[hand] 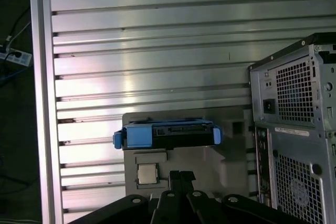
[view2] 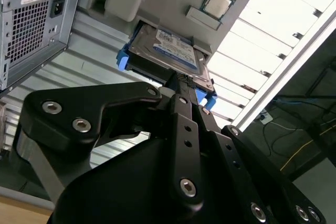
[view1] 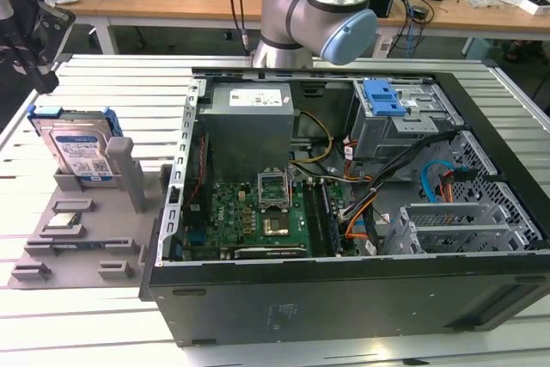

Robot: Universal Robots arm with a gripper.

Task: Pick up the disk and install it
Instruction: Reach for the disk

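Observation:
The disk (view1: 77,148) is a silver hard drive with a white-and-blue label and blue rails. It stands tilted on edge in a grey holder (view1: 86,251) at the exterior view's left, beside the open computer case (view1: 344,178). Both wrist views show it too: disk (view2: 165,51), disk (hand: 168,135). My black gripper (view1: 41,79) hangs above and behind the disk, apart from it. Its fingers (view2: 184,85) lie together, shut, with nothing between them; in the first wrist view the gripper (hand: 181,179) sits clear of the disk.
A small square silver chip (view1: 60,221) lies in the same holder, in front of the disk. Inside the case a grey drive cage with a blue latch (view1: 382,99) sits at the back right. The slatted metal table (view1: 112,83) surrounds everything. The arm's base (view1: 296,15) stands behind the case.

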